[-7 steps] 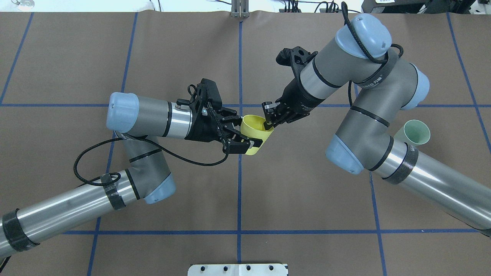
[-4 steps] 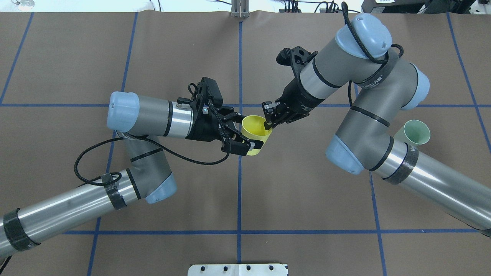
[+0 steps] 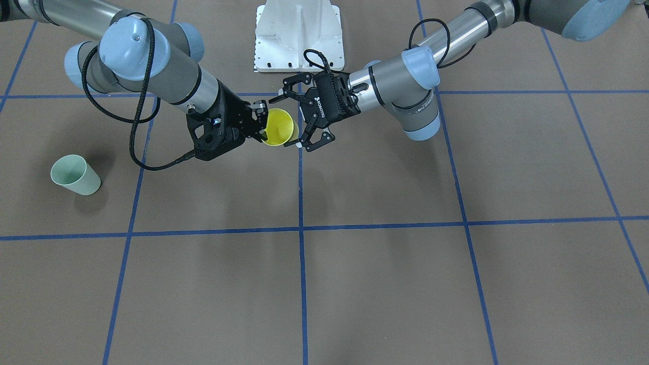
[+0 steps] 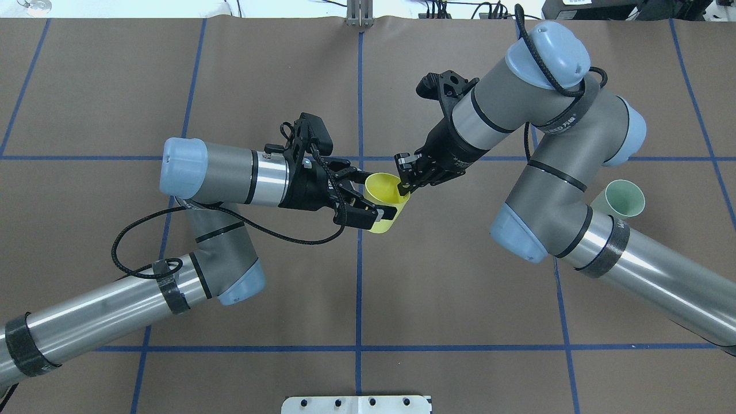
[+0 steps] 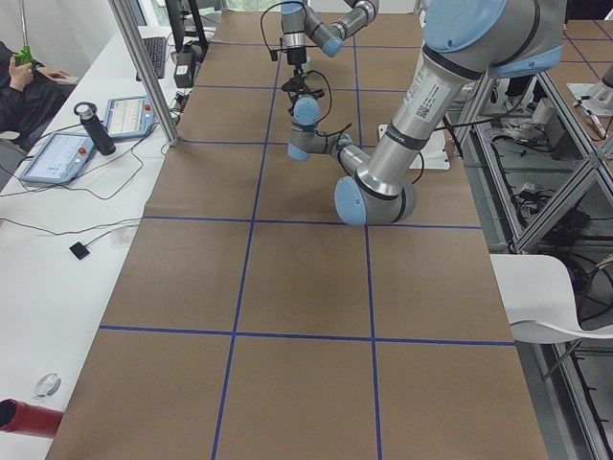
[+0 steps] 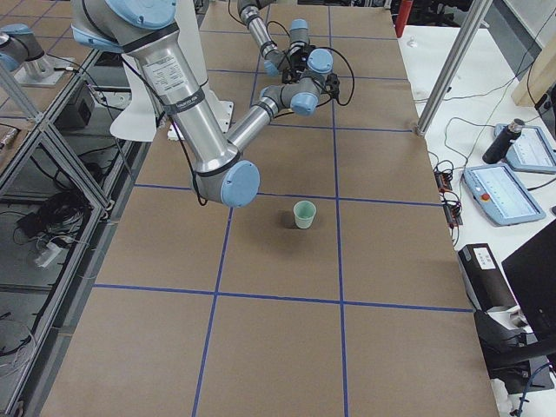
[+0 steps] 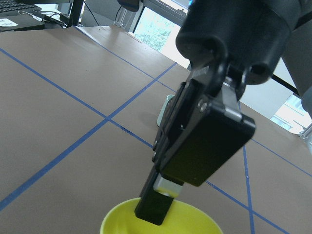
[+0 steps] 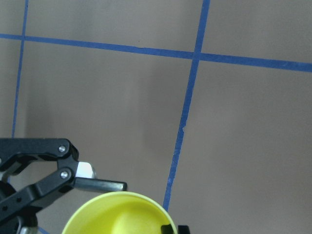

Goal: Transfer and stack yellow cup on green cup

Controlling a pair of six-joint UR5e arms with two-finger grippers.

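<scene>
The yellow cup (image 4: 384, 192) hangs tilted above the table centre, also in the front view (image 3: 278, 126). My right gripper (image 4: 404, 187) is shut on its rim, one finger (image 7: 153, 212) inside the cup. My left gripper (image 4: 376, 195) is open, its jaws spread around the cup's body; a pad (image 8: 85, 170) stands just off the wall. The green cup (image 4: 624, 198) stands upright on the table at the right, partly behind my right forearm; it shows whole in the front view (image 3: 75, 175) and in the right side view (image 6: 304, 214).
Brown paper with blue tape lines covers the table. A white base plate (image 4: 356, 404) sits at the near edge. My right arm's elbow (image 4: 517, 230) hangs between the yellow cup and the green cup. A black cable (image 4: 138, 241) loops off my left forearm.
The yellow cup and my right gripper have hardly moved. My left wrist has turned a little; its jaws remain spread around the cup.
</scene>
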